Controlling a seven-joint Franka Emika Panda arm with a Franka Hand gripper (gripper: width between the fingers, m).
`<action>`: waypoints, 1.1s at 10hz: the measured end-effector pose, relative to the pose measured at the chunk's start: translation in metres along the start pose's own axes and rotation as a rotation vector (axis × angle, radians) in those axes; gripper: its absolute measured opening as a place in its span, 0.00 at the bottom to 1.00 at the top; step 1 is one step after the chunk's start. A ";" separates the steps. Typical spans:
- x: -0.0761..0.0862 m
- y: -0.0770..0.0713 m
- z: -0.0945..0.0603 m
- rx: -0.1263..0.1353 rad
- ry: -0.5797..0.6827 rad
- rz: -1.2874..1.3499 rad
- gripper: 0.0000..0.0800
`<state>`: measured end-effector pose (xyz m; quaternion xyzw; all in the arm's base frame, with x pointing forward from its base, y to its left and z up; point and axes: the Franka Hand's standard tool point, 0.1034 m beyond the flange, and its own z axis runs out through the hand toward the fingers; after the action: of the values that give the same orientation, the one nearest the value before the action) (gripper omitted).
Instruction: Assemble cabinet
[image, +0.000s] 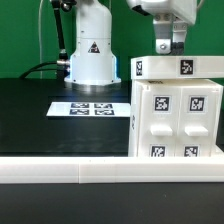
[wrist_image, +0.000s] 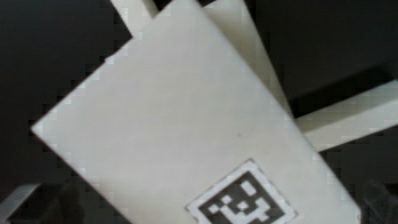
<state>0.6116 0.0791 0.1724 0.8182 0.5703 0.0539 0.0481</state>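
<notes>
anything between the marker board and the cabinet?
Nothing. In the exterior view, the marker board reaches right up to the cabinet's left edge.

White moulded arm base (image: 91, 55), rounded and bell-shaped, upper centre-left of the exterior view. Black triangular warning mark on its front face. Blue-tinted ring at its foot. Dark cables (image: 48, 66) trailing from its side toward frame left. White wrist housing, upper right of frame, cut off by the top edge. Grey-and-black gripper (image: 168, 45) below it, fingers light grey. Blurred dark fingertips (wrist_image: 32, 203) at wrist-view lower corners.
</notes>
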 end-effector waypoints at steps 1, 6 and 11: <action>0.000 -0.001 0.000 0.000 -0.012 -0.082 1.00; -0.005 0.001 0.010 0.004 -0.026 -0.328 1.00; -0.008 -0.002 0.021 0.019 -0.036 -0.301 0.84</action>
<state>0.6101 0.0723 0.1510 0.7246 0.6863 0.0261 0.0581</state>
